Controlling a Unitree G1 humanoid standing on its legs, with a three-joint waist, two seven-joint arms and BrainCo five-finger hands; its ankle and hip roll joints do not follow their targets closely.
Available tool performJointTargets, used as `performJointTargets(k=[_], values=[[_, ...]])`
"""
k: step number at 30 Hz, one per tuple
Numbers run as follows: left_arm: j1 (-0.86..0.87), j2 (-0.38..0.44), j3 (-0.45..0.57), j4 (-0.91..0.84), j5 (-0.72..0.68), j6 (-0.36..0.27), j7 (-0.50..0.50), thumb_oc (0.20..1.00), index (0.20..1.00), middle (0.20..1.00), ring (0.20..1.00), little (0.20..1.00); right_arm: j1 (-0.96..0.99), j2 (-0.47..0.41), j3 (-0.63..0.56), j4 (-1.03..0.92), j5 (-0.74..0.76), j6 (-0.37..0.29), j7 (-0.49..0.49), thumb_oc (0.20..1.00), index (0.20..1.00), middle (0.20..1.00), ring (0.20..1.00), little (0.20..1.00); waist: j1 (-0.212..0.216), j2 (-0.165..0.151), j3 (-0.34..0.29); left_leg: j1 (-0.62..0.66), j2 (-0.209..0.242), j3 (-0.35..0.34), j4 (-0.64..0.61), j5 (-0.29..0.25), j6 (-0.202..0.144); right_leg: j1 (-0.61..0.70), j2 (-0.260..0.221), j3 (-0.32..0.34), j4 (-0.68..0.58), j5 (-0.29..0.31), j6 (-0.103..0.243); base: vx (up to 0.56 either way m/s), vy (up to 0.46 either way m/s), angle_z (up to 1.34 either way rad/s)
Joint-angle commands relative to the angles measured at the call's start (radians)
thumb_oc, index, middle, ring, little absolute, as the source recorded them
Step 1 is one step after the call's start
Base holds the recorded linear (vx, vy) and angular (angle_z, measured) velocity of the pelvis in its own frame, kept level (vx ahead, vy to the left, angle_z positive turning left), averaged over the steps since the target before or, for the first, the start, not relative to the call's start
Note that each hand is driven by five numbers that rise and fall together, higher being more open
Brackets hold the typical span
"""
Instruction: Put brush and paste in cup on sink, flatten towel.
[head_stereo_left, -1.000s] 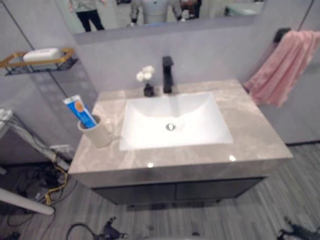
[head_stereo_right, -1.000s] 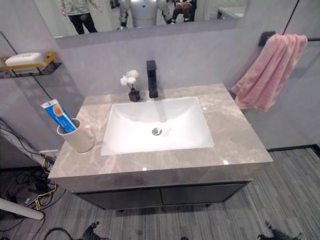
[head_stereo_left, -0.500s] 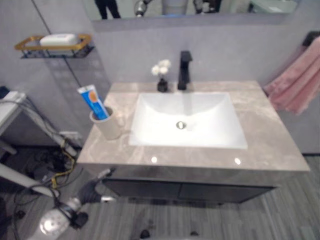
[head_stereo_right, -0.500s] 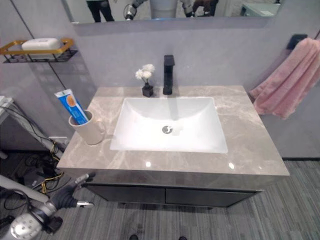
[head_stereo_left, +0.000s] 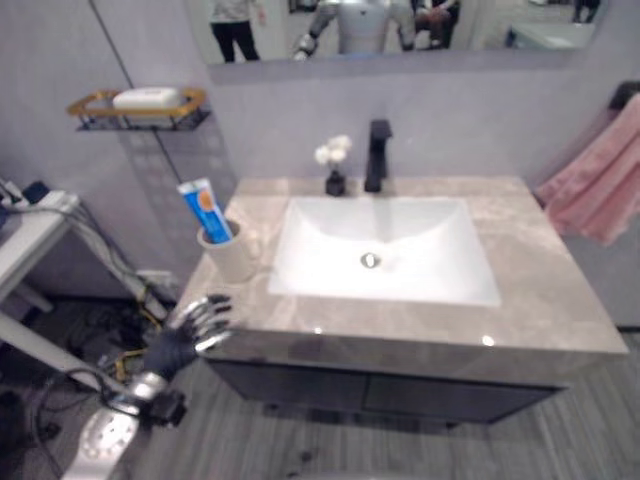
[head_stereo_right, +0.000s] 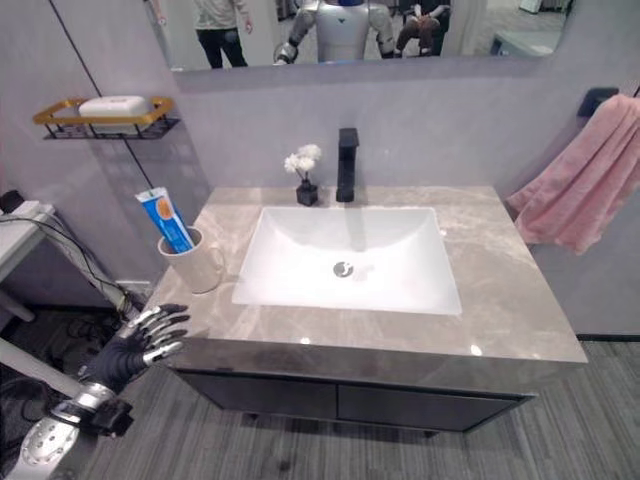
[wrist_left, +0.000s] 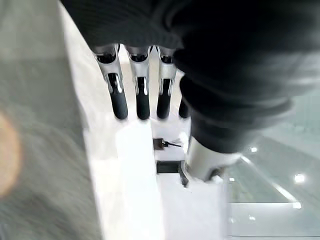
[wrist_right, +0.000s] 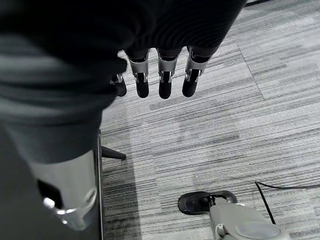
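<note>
A beige cup (head_stereo_right: 197, 263) stands on the grey stone counter (head_stereo_right: 500, 290), left of the white sink (head_stereo_right: 350, 260). A blue and white paste tube (head_stereo_right: 168, 220) leans upright in the cup. A pink towel (head_stereo_right: 585, 180) hangs bunched from a dark hook on the right wall. My left hand (head_stereo_right: 135, 345) is open with its fingers spread, just off the counter's front left corner and a little below and in front of the cup, touching nothing. In its wrist view the left fingers (wrist_left: 142, 95) are straight. My right hand (wrist_right: 165, 82) hangs open over the striped floor.
At the back of the sink stand a black tap (head_stereo_right: 347, 165) and a small dark vase of white flowers (head_stereo_right: 305, 175). A wall shelf (head_stereo_right: 105, 112) with a white bar is up on the left. A white table (head_stereo_left: 30, 235) stands left of the dark cabinet (head_stereo_right: 340, 400).
The camera has shifted, so the whole picture moved. My left hand has risen from low by the cabinet up to the counter's front left corner, with its fingers spread less wide.
</note>
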Motion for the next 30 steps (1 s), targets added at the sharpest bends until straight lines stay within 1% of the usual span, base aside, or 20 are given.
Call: performJointTargets(k=[1, 2, 4, 6, 10, 15, 17, 23, 26, 30], values=[[-0.014, 0.049, 0.098, -0.052, 0.005, -0.063, 0.02, 0.2, 0.2, 0.2, 0.2, 0.2, -0.035, 0.02, 0.024, 0.039, -0.001, -0.022, -0.016, 1.0, 1.0, 1.0, 1.0, 1.0, 0.006, -0.055, 0.024, 0.003, 0.0, 0.007, 0.018, -0.058, 0.038, 0.005, -0.051, -0.018, 0.006, 0.002, -0.009, 0.0, 0.0, 0.0], [0.001, 0.036, 0.117, -0.029, 0.005, -0.059, 0.022, 0.2, 0.2, 0.2, 0.2, 0.2, -0.03, 0.026, 0.015, 0.035, 0.015, -0.023, -0.013, 1.0, 1.0, 1.0, 1.0, 1.0, 0.008, -0.056, 0.026, 0.002, 0.0, 0.006, 0.018, -0.058, 0.04, 0.003, -0.051, -0.02, 0.006, 0.003, -0.009, 0.0, 0.0, 0.0], [0.004, 0.036, 0.126, -0.021, 0.013, -0.059, 0.028, 0.2, 0.2, 0.2, 0.2, 0.2, -0.027, 0.028, 0.015, 0.035, 0.016, -0.023, -0.012, 1.0, 1.0, 1.0, 1.0, 1.0, 0.009, -0.057, 0.027, 0.002, 0.0, 0.006, 0.018, -0.058, 0.04, 0.003, -0.051, -0.02, 0.006, 0.003, -0.009, 0.0, 0.0, 0.0], [0.003, 0.034, 0.158, 0.003, 0.021, -0.058, 0.04, 0.2, 0.2, 0.2, 0.2, 0.2, -0.02, 0.037, 0.014, 0.037, 0.017, -0.021, -0.009, 1.0, 1.0, 1.0, 1.0, 1.0, 0.011, -0.056, 0.029, 0.0, -0.002, 0.003, 0.018, -0.057, 0.04, 0.004, -0.051, -0.022, 0.006, 0.003, -0.008, 0.01, 0.004, 0.02], [-0.017, 0.021, 0.176, 0.031, 0.003, -0.058, 0.049, 0.2, 0.2, 0.2, 0.2, 0.2, -0.015, 0.042, 0.018, 0.038, 0.013, -0.018, -0.006, 1.0, 1.0, 1.0, 1.0, 1.0, 0.01, -0.056, 0.028, -0.001, -0.002, 0.004, 0.018, -0.056, 0.039, 0.002, -0.051, -0.022, 0.006, 0.003, -0.008, 0.0, 0.001, 0.01], [-0.078, -0.017, 0.159, 0.085, 0.01, -0.059, 0.077, 0.2, 0.2, 0.2, 0.2, 0.2, -0.016, 0.05, 0.016, 0.036, 0.027, -0.018, -0.004, 1.0, 1.0, 1.0, 1.0, 1.0, 0.001, -0.054, 0.026, -0.003, -0.003, 0.011, 0.018, -0.059, 0.039, -0.005, -0.053, -0.016, 0.006, 0.004, -0.008, 0.0, 0.0, 0.0], [-0.11, -0.046, 0.145, 0.116, -0.009, -0.059, 0.087, 0.2, 0.2, 0.2, 0.2, 0.2, -0.014, 0.051, 0.016, 0.027, 0.032, -0.02, -0.009, 1.0, 1.0, 1.0, 1.0, 1.0, -0.009, -0.051, 0.026, -0.002, -0.003, 0.013, 0.018, -0.061, 0.039, -0.006, -0.053, -0.01, 0.006, 0.004, -0.009, 0.0, 0.0, 0.0], [-0.144, -0.05, 0.125, 0.137, -0.007, -0.059, 0.103, 0.2, 0.2, 0.2, 0.2, 0.2, -0.012, 0.046, -0.004, 0.013, 0.055, -0.031, -0.03, 1.0, 1.0, 1.0, 1.0, 1.0, -0.025, -0.043, 0.026, 0.001, -0.003, 0.02, 0.018, -0.063, 0.04, -0.006, -0.053, -0.005, 0.006, 0.007, -0.008, 0.01, -0.005, -0.03], [-0.169, -0.065, 0.117, 0.154, -0.01, -0.062, 0.119, 0.2, 0.2, 0.2, 0.2, 0.2, -0.012, 0.047, -0.005, 0.011, 0.062, -0.033, -0.034, 1.0, 1.0, 1.0, 1.0, 1.0, -0.034, -0.037, 0.025, 0.003, -0.001, 0.026, 0.018, -0.065, 0.039, -0.007, -0.051, 0.001, 0.006, 0.005, -0.01, 0.0, 0.0, 0.0], [-0.184, -0.065, 0.11, 0.167, -0.005, -0.054, 0.126, 0.2, 0.2, 0.2, 0.2, 0.2, -0.006, 0.053, 0.004, 0.009, 0.059, -0.031, -0.028, 1.0, 1.0, 1.0, 1.0, 1.0, -0.042, -0.034, 0.025, 0.007, 0.002, 0.03, 0.018, -0.067, 0.038, -0.007, -0.05, 0.005, 0.006, 0.004, -0.011, 0.0, -0.005, -0.01]])
